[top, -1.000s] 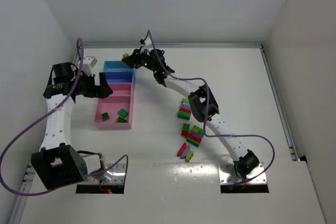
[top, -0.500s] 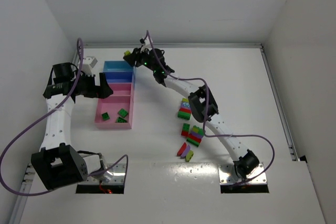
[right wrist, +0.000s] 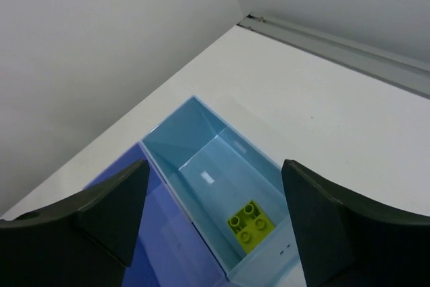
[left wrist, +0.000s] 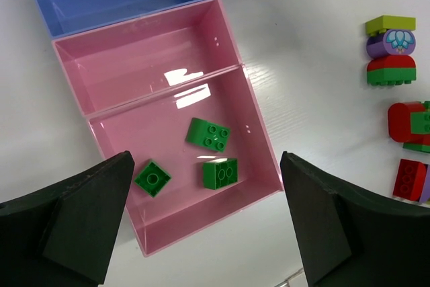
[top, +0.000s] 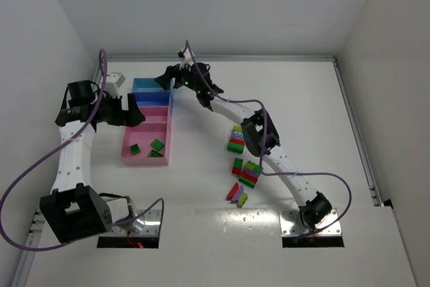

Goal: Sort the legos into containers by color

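While left jaws and right jaws gape | studded yellow-green brick (right wrist: 250, 225) lies in glossy light-blue tray (right wrist: 195, 132)

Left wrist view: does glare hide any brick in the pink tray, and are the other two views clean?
Left wrist: two white glare patches around the pink tray far wall, clear of the three green bricks. Right wrist: one small reflection in the light blue tray, yellow-green brick crisp, fingers dark and soft. Top external: sheen on the table toward the near edge.

Yellow-green brick (right wrist: 250, 225) in the light blue tray (right wrist: 195, 140), three green bricks (left wrist: 207, 133) in the pink tray (left wrist: 127, 140), white tabletop (left wrist: 302, 65).
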`<action>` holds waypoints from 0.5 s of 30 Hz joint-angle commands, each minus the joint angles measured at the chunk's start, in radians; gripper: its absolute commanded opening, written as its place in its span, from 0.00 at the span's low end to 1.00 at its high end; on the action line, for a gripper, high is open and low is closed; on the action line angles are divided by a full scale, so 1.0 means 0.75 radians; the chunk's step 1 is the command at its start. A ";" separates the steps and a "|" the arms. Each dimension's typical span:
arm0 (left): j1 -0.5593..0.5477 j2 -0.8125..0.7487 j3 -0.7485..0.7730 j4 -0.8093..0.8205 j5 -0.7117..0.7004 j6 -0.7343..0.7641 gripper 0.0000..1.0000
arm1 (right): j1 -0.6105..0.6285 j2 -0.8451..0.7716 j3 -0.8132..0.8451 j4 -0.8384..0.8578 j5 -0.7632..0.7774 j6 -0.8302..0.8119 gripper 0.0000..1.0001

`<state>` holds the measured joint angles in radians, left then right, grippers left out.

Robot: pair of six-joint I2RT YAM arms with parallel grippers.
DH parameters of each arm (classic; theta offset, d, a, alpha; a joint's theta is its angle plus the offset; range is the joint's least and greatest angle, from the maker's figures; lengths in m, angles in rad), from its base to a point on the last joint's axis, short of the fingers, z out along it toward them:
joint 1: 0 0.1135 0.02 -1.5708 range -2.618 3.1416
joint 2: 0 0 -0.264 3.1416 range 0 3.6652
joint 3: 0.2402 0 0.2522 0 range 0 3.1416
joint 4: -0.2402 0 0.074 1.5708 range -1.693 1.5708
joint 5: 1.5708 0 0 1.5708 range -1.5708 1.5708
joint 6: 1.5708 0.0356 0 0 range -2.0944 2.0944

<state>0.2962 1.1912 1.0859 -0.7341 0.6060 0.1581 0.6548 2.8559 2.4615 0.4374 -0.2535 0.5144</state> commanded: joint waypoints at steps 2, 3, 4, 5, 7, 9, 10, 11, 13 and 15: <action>0.002 -0.032 0.017 0.064 0.084 0.028 0.97 | -0.061 -0.314 -0.087 -0.108 -0.112 -0.125 0.86; -0.010 -0.032 0.017 0.079 0.084 0.012 0.97 | -0.102 -0.379 -0.162 -0.208 -0.136 -0.192 0.87; -0.057 -0.032 0.029 0.079 0.084 0.012 0.97 | -0.124 -0.508 -0.195 -0.272 -0.177 -0.225 0.88; -0.086 -0.020 0.047 0.091 0.072 0.012 0.97 | -0.151 -0.570 -0.256 -0.337 -0.206 -0.303 0.88; -0.165 -0.019 0.064 0.126 0.053 0.000 0.97 | -0.233 -0.747 -0.320 -0.582 -0.273 -0.391 0.90; -0.219 -0.019 0.088 0.154 0.053 0.000 0.97 | -0.326 -0.866 -0.461 -0.807 -0.367 -0.525 0.90; -0.282 -0.003 0.088 0.155 0.053 0.000 0.97 | -0.355 -0.919 -0.510 -0.883 -0.384 -0.571 0.90; -0.319 0.017 0.088 0.171 0.053 0.000 0.97 | -0.388 -1.033 -0.630 -0.945 -0.412 -0.616 0.90; -0.433 0.030 0.100 0.199 0.023 -0.063 0.95 | -0.476 -1.138 -0.755 -1.108 -0.449 -0.727 0.88; -0.521 0.046 0.052 0.314 -0.047 -0.147 0.92 | -0.539 -1.301 -0.970 -1.154 -0.435 -0.743 0.87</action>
<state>-0.0174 1.2125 1.1229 -0.6125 0.6075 0.1223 0.2771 1.9812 1.8885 -0.2028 -0.5179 0.0860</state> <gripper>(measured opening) 0.928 0.871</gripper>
